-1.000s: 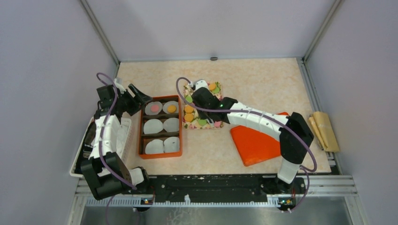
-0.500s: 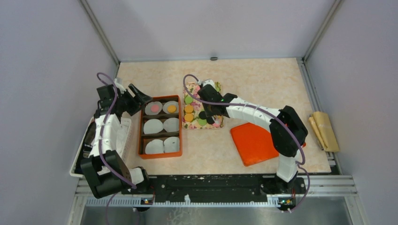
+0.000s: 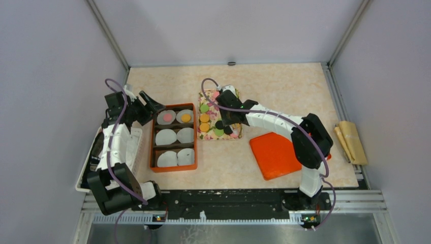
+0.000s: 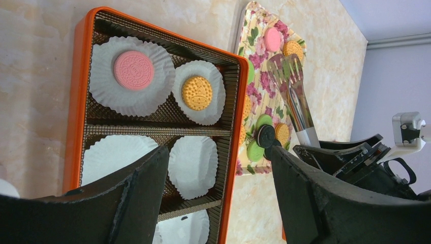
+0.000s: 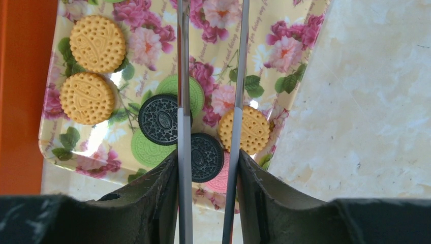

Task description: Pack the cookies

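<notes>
Left gripper: wide open and holding nothing, just beside the far left corner of the box; it sits in the same spot as a second ago.
Right gripper: closed on the tongs, with one finger against the outside of each metal arm. The two arms stand apart and reach out over the tray.
Right arm: a second ago the forearm lay low across the far corner of the lid. Now the elbow is drawn back and more of the lid shows, and the tongs end has shifted right over the tray's far end.
Cookies in the box: a pink cookie and an orange cookie, each in a paper cup in the far row, unchanged.
Paper cups: the other four hold nothing, as before.
Cookies on the tray: orange, green, pink and two black cookies lie flat. One black cookie lies under the gap between the tongs' arms.
</notes>
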